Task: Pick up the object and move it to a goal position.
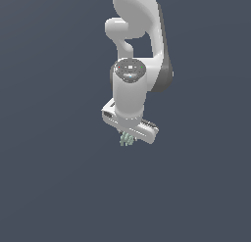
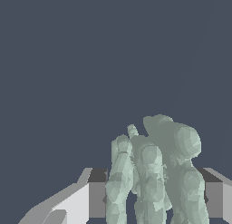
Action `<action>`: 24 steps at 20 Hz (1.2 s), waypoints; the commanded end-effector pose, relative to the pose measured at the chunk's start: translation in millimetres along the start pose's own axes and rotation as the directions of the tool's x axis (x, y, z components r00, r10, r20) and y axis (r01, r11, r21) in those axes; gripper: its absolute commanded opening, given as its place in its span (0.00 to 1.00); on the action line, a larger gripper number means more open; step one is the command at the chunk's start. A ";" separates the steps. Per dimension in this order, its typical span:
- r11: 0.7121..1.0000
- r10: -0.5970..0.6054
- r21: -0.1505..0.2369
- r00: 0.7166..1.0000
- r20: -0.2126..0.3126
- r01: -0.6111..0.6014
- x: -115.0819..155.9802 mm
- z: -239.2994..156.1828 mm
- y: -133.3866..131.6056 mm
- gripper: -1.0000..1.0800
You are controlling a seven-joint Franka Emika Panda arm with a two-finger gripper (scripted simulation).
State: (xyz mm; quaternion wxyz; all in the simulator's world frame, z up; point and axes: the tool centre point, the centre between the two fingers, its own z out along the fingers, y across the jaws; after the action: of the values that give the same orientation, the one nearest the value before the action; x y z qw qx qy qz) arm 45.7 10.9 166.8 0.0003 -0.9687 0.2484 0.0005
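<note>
Flat slate-blue background fills both views, with no edge, counter line or goal marker that we can make out.

We start at the tool (image 1: 130, 132), which hangs under the white arm (image 1: 133, 64) with its body pointing down. In the wrist view its two fingers (image 2: 96, 199) stand on either side of the object (image 2: 156, 173), the dark pads pressed against the lumpy sides, so we read the tool as closed on the object. The object (image 1: 127, 138) is a small pale grey-green cluster of bumpy spikes; in the exterior view it pokes out just below the tool, narrower than the tool itself. No shadow or surface shows beneath it, so we cannot tell whether it is lifted clear or just at ground level.

Outward from the tool there is only the arm above and plain background around.

Our judgement: the pick looks done and the carry to the goal is what remains. The risk lies in the grip. The pads meet uneven knobs, not flat faces, so contact may be on a few high points only. A quick swing or sharp stop could let the cluster twist between the pads or slip out. With no goal visible, we cannot judge how far the carry runs.
</note>
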 end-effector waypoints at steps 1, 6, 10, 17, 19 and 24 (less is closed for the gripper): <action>1.000 0.000 0.000 1.000 0.000 0.000 2.8 -28.5 13.6 0.00; 1.000 0.000 0.001 1.000 0.000 0.000 9.4 -84.6 40.2 0.00; 1.000 0.000 0.001 1.000 0.000 0.000 14.8 -128.7 60.7 0.00; 1.000 0.000 0.001 1.000 0.000 0.000 25.1 -202.0 94.1 0.00; 1.000 0.000 0.001 1.000 0.000 0.000 27.9 -218.9 101.7 0.00; 1.000 0.000 0.000 1.000 -0.001 0.000 33.5 -250.1 115.3 0.00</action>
State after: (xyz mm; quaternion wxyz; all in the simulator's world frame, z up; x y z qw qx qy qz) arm 20.4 -102.6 408.3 0.0004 -0.9686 0.2487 -0.0007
